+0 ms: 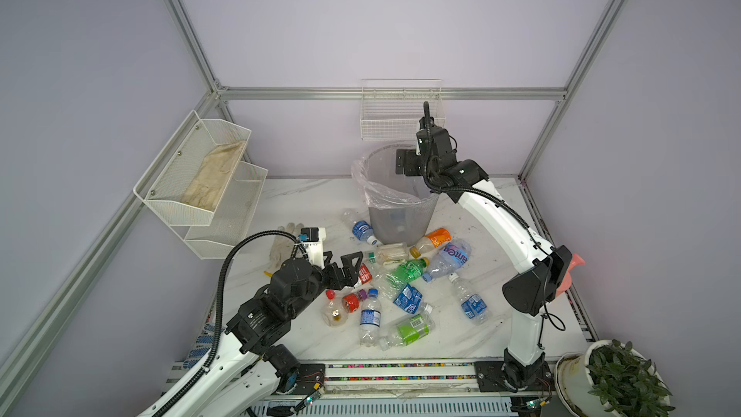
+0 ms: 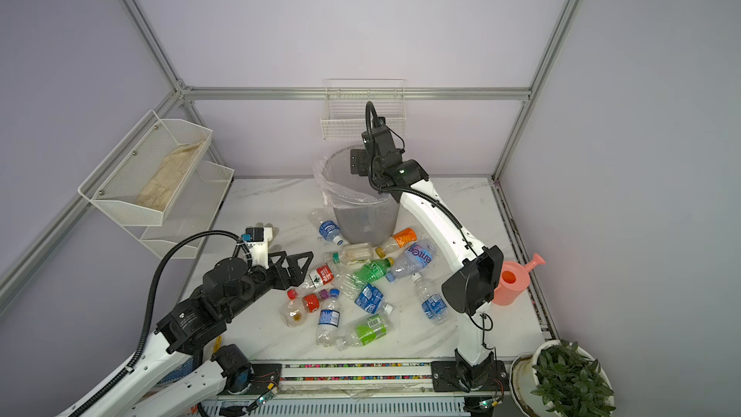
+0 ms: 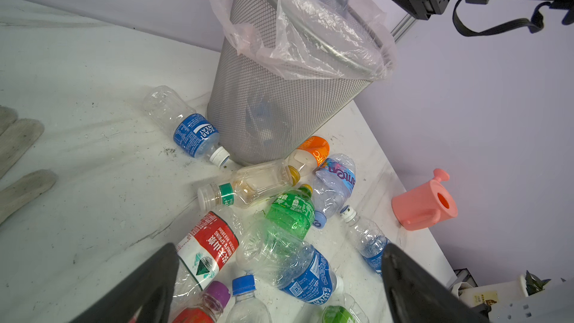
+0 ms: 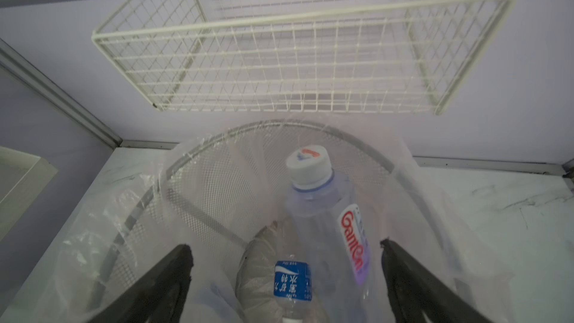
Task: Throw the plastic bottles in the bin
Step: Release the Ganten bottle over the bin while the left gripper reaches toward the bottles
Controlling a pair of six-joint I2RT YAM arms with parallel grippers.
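The grey mesh bin (image 1: 401,210) (image 2: 363,214) stands at the back of the table, lined with a clear bag. My right gripper (image 1: 405,162) (image 4: 285,245) hangs open over its mouth. A clear bottle with a white cap (image 4: 323,212) is loose between the spread fingers, touching neither, inside the bin's rim (image 4: 279,125). Another blue-labelled bottle (image 4: 292,281) lies at the bottom. Several plastic bottles (image 1: 405,274) (image 2: 369,274) lie scattered in front of the bin. My left gripper (image 1: 345,260) (image 3: 278,245) is open and empty well above them, over a red-labelled bottle (image 3: 208,247) and a blue-labelled one (image 3: 307,274).
A white knitted glove (image 1: 280,250) lies left of the pile. A pink watering can (image 2: 513,280) and a potted plant (image 1: 621,379) sit at the right. A white wire basket (image 1: 401,114) hangs behind the bin, and a mesh two-tier shelf (image 1: 200,178) is on the left wall.
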